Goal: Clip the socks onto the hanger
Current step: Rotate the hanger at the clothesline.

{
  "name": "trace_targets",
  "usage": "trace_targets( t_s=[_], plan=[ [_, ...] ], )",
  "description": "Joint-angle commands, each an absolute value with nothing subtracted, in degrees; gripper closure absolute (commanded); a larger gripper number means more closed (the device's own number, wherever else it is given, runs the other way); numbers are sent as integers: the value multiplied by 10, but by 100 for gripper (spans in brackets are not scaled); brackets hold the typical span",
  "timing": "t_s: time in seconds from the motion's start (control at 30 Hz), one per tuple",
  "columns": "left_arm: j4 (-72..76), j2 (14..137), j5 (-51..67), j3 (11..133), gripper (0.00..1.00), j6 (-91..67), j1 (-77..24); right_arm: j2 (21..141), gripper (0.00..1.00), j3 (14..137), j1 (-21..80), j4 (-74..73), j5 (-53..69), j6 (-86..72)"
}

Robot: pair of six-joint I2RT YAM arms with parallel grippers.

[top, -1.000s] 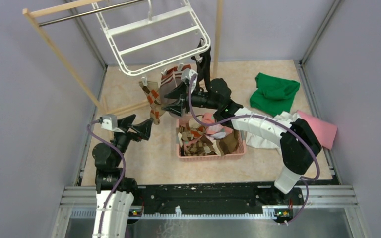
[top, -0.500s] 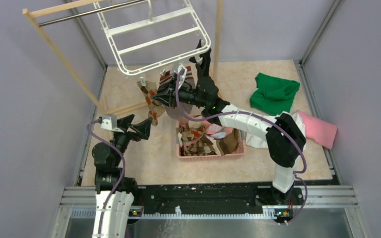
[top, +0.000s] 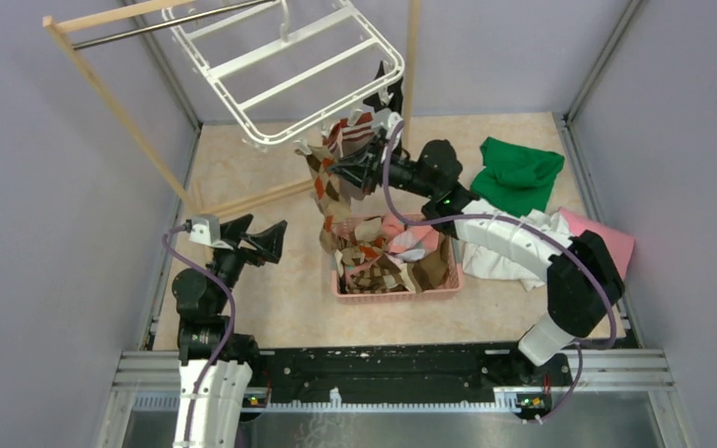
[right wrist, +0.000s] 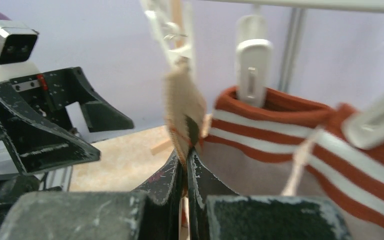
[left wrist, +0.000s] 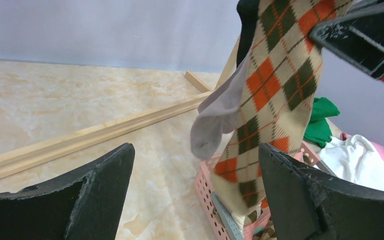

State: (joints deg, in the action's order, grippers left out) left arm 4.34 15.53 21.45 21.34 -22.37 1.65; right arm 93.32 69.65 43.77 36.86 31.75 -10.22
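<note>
I pinch the argyle sock (right wrist: 182,107) in my closed right gripper (right wrist: 186,165), pulling it along to turn the hanger (top: 261,145), while my left gripper (top: 269,235) hangs wide open.

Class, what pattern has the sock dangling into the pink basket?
Argyle sock: orange, cream, dark diamonds; best in left wrist view.

One hanger (top: 263,143), one pink basket (top: 397,292), one wooden rack (top: 117,110), three loose cloths (top: 515,173), one left gripper (top: 278,241), one right gripper (top: 336,172).
</note>
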Motion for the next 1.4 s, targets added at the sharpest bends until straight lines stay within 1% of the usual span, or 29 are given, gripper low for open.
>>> trace_targets(
  t_s=[0.0,0.17,0.3,0.5,0.63,0.9,1.03,1.3,1.37],
  plan=[
    [84,153,235,225,2,-230,15,868,100,674,392,366,339,-104],
    [117,157,259,219,2,-249,15,837,100,662,329,331,346,-115],
    [143,171,279,218,2,-266,14,833,100,665,282,315,346,-127],
    [175,209,315,226,2,-288,14,867,100,700,232,303,350,-120],
    [191,238,356,235,2,-292,15,914,100,753,210,287,359,-114],
    [219,247,368,227,2,-315,14,1005,100,859,187,274,354,-123],
    [223,246,369,225,2,-319,14,1025,100,890,185,275,356,-122],
    [249,250,367,214,2,-336,15,1018,98,868,185,334,399,-148],
    [256,253,368,212,2,-339,14,1017,99,870,185,325,390,-143]
  ],
)
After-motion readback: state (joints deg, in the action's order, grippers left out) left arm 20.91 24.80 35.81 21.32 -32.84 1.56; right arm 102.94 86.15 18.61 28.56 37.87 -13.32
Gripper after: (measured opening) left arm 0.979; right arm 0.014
